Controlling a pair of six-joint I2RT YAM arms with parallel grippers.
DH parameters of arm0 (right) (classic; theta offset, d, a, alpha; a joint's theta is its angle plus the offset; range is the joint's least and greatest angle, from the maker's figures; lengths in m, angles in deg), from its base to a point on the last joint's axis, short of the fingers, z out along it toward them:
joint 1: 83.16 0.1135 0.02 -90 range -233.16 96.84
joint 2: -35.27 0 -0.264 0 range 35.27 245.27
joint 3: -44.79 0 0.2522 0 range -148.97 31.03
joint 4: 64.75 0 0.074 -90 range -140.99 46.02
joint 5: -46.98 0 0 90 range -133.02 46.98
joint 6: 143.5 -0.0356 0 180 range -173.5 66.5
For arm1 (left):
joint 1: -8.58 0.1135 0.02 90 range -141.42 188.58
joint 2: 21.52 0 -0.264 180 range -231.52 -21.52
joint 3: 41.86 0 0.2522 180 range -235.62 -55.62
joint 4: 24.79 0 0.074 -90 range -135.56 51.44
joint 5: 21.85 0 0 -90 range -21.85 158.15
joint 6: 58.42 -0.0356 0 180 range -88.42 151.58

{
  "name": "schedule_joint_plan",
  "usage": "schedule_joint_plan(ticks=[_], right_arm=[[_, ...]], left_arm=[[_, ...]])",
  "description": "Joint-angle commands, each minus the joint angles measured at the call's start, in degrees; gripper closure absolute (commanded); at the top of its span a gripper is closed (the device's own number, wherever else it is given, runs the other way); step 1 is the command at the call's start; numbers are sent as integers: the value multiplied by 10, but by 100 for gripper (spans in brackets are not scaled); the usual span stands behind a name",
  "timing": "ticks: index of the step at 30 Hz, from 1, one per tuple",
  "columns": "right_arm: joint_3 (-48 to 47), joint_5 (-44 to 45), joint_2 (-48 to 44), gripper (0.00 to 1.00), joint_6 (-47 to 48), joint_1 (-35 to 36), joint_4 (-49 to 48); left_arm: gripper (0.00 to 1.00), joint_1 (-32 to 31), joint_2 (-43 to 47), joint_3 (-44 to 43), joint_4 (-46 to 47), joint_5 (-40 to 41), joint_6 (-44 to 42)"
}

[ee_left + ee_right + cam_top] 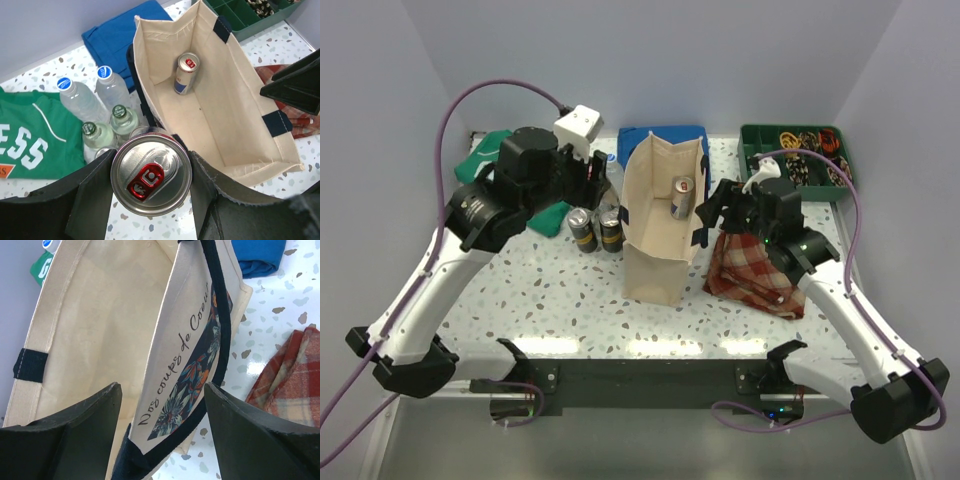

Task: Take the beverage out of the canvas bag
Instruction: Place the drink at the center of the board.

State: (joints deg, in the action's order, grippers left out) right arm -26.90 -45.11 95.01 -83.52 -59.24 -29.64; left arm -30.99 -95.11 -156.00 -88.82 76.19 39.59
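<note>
Speckled terrazzo table [550, 310] shows bare along its near edge, btwn the arm bases and the canvas bag [655, 265]. Bag stands upright mid-table, mouth open, long axis running near to far.

Red plaid cloth [755, 270] lies just beside the bag's R side, w/ a thin strip of table btwn them.

R gripper [162, 432] sits astride the bag's R wall at the rim. One finger is inside, one outside. Jaws are apart w/ a gap each side of the printed panel and navy handle [222, 325], holding nothing.

L gripper [150, 200] is just outside the bag's L rim, jaws closed on an upright silver can [151, 177] w/ red tab.

That side is crowded: two dark cans [583, 230] on the table near the bag's L wall, then green-cap bottles [122, 120], blue-cap water bottles [80, 100] and a green shirt [30, 145] further L.

Inside the bag, a second can [186, 74] stands at the far end near the end wall. The rest of the floor shows plain canvas.

Folded blue cloth [112, 35] lies just behind the bag. Green tray [795, 150] sits in the far R corner.
</note>
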Motion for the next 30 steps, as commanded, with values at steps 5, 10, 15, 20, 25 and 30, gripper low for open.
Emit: schedule_joint_plan(ticks=[5, 10, 15, 20, 25, 30], right_arm=[[-9, 11, -2, 28, -7, -2, -25], [-7, 8, -2, 28, -9, -2, -24], [-9, 8, -1, 27, -8, -2, -24], [-8, 9, -2, 27, -8, -2, -23], [-7, 15, -6, 26, -5, -3, -17], [-8, 20, -12, 26, 1, -2, -9]], left_arm=[[100, -2, 51, 49, 1, 15, 26], [100, -2, 73, 112, 8, 14, 49], [100, -3, 82, 159, 16, 24, 59], [100, -2, 85, 215, 50, 48, 54], [100, -2, 86, 293, 118, 52, 61], [100, -2, 90, 359, 198, 47, 77]])
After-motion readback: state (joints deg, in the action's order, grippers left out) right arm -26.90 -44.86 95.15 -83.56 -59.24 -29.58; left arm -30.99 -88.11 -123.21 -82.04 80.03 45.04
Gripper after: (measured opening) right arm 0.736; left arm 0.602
